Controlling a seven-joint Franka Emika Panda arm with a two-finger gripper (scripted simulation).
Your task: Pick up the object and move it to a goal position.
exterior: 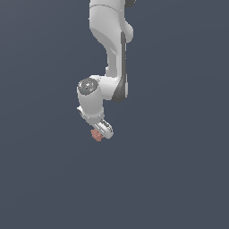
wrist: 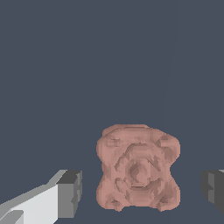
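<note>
The object point(wrist: 138, 168) is a reddish-pink, lumpy blob lying on the dark grey surface. In the wrist view it sits between my two fingers point(wrist: 70, 192), with a gap on each side, so neither pad touches it. My gripper point(wrist: 142, 190) is open around it. In the exterior view the object point(exterior: 96, 135) peeks out just below the white gripper point(exterior: 101, 132), only partly hidden by the hand. The white arm comes down from the top of the exterior view.
A plain dark grey surface point(exterior: 179, 179) fills both views. No other objects, containers or edges show.
</note>
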